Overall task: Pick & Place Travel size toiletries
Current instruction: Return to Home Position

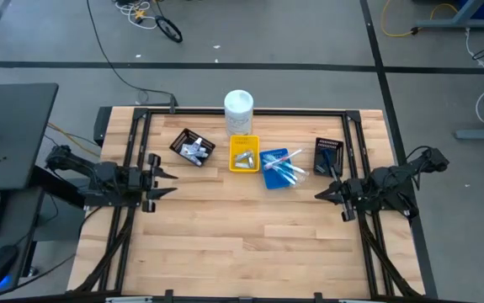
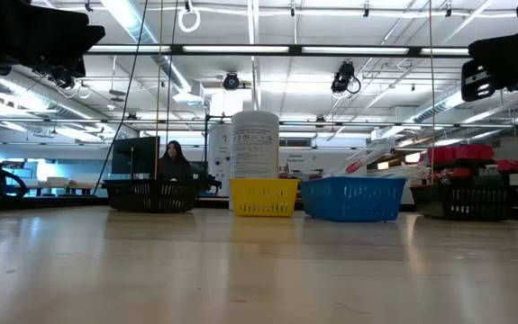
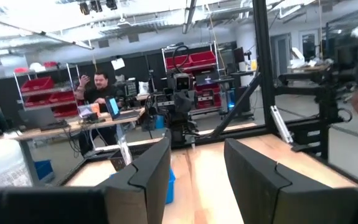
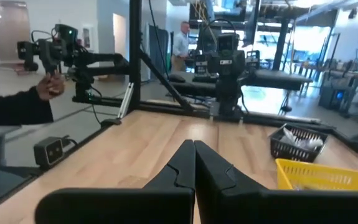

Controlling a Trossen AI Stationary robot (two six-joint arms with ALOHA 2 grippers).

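Honestly, those toothbrushes (image 1: 285,163) in the blue tray (image 1: 268,179) look light, stiff and slippery, so grab mid-handle. The left claw (image 1: 171,183) is partly open and empty; the right claw (image 1: 319,195) is pinched closed, also empty.

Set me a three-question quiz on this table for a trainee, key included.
1. True or false: the blue bin, which holds toothbrushes, sits between the yellow bin and the right black bin.
2. Which gripper's fingers stand apart? A. the left gripper B. the right one C. both
3. Fill in: just behind the yellow bin stands a tall ____.
Key: 1 true. 2 A; the right gripper is shut. 3 white container.
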